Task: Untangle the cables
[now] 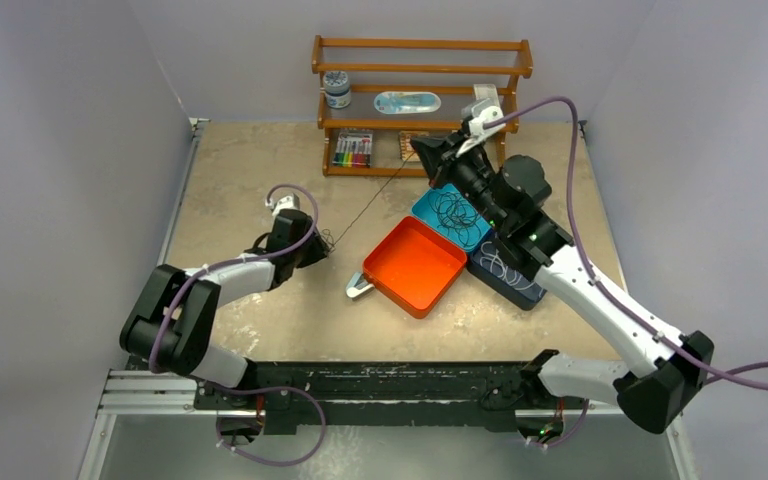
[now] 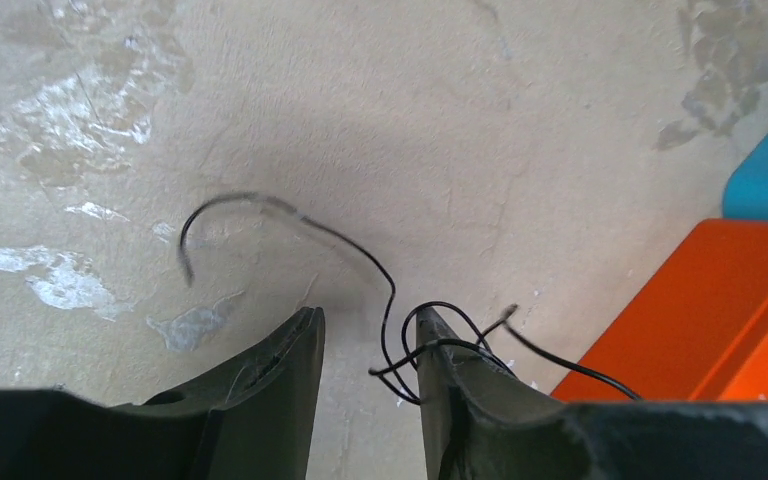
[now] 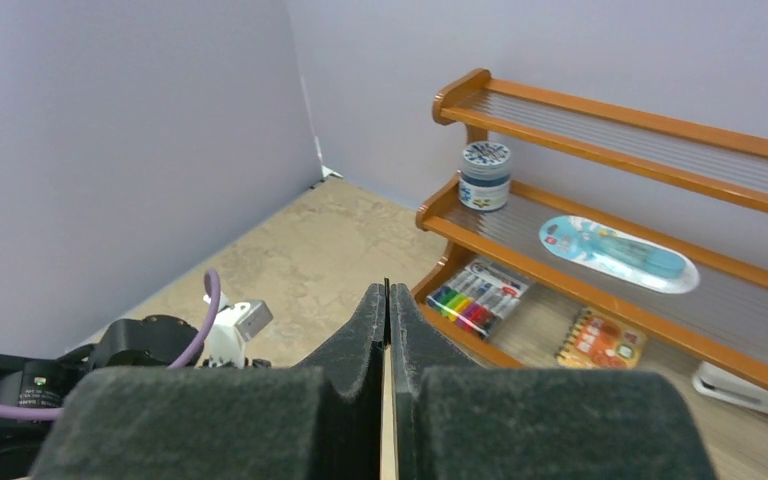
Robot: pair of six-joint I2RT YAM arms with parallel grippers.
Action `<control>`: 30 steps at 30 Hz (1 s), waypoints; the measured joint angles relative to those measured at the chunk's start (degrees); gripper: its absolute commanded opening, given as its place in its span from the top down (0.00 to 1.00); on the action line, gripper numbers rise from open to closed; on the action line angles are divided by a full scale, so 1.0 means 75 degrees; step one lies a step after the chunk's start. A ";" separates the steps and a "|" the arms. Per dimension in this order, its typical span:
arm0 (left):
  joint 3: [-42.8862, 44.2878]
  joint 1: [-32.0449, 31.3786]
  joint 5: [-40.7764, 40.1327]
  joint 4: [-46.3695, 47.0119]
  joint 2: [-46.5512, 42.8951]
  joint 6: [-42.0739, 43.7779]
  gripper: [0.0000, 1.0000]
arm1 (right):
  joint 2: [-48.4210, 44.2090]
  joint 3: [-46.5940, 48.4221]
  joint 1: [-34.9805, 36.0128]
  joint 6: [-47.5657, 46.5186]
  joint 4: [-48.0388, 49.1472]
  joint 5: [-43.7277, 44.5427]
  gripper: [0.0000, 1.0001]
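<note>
A thin black cable [image 1: 370, 202] runs taut from my right gripper [image 1: 428, 150] down to my left gripper [image 1: 324, 244]. In the left wrist view the left gripper [image 2: 368, 316] stands open low over the table. The black cable [image 2: 390, 290] lies looped over the tip of its right finger [image 2: 460, 390] and is not pinched; its free end curls away to the left. My right gripper [image 3: 387, 288] is raised near the shelf and shut, with a thin black cable end showing at its tips. More black cables [image 1: 457, 213] lie coiled in a teal tray [image 1: 422, 204]. White cables [image 1: 505, 268] lie in a dark blue tray [image 1: 526, 296].
An orange tray [image 1: 415, 265] sits mid-table, its corner showing in the left wrist view [image 2: 720, 300]. A small grey object [image 1: 357, 288] lies at its left corner. A wooden shelf [image 1: 420, 72] at the back holds a jar [image 1: 337, 88], markers [image 1: 353, 150] and a notebook [image 3: 600, 340]. Walls close both sides.
</note>
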 measured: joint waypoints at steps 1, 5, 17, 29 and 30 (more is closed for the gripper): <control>-0.0032 0.0000 0.0003 0.0038 0.0096 -0.0020 0.61 | -0.0105 0.0000 0.0003 -0.0020 -0.0090 0.0044 1.00; -0.0055 -0.0009 0.0003 0.0227 0.0268 -0.0044 0.59 | -0.0513 0.0000 0.0012 -0.0157 -0.0484 0.0411 1.00; -0.0055 -0.0044 -0.0006 0.0557 0.0268 -0.0052 0.59 | -0.1480 -0.0003 0.0047 -0.0810 -0.1000 0.1923 1.00; -0.0070 0.0061 -0.0309 0.0178 -0.0484 -0.0076 0.47 | -0.1734 -0.0050 0.0035 -0.1259 -0.1005 0.3296 1.00; -0.0070 0.0085 -0.0303 0.0195 -0.0495 -0.0131 0.47 | -0.1807 -0.0064 0.0038 -0.1335 -0.1040 0.3480 1.00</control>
